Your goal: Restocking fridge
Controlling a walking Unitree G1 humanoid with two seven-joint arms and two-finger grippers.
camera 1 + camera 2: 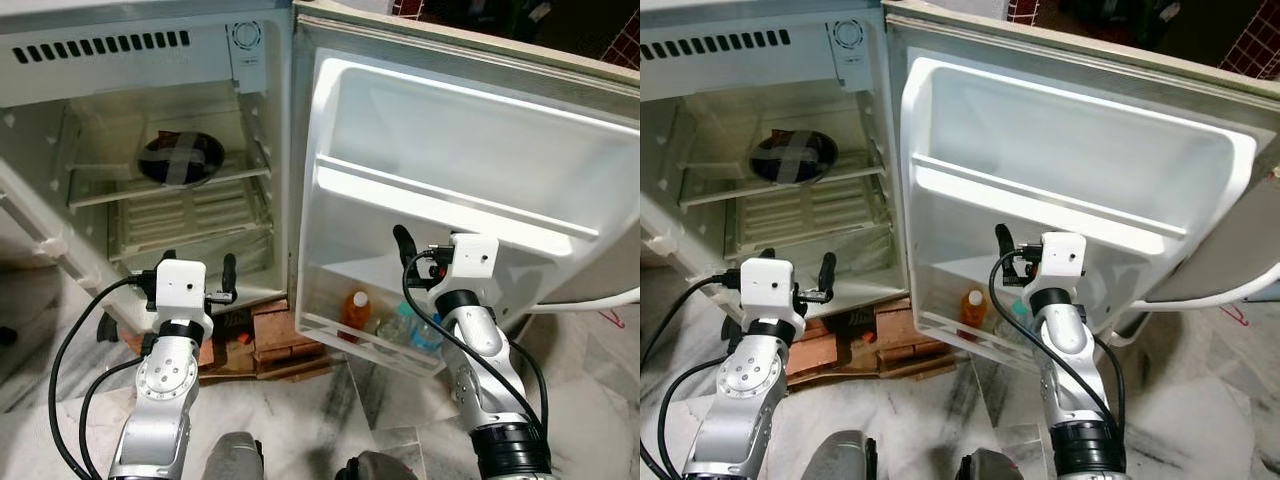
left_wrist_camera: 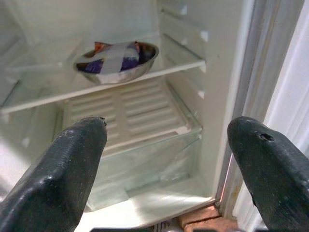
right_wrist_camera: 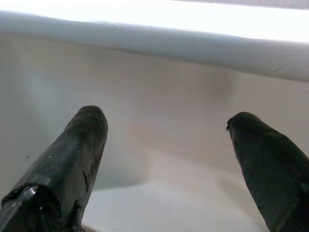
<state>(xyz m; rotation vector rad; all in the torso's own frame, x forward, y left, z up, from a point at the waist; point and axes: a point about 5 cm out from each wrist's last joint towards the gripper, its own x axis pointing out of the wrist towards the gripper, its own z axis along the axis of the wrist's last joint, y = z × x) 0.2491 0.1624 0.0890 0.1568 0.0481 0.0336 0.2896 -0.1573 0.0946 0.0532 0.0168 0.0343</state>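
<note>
Left eye view: one orange bottle [image 1: 357,309], two clear bottles [image 1: 412,328], door rack [image 1: 372,346].

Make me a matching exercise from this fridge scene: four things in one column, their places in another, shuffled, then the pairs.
Things:
1. steel bowl
2. orange bottle
3. left end effector
4. bricks

Places:
A. bottom door rack
B. on the floor under the fridge's front edge
C. glass shelf inside the fridge
D. open, raised before the fridge's lower compartment

Pairs: 1-C, 2-A, 3-D, 4-B
</note>
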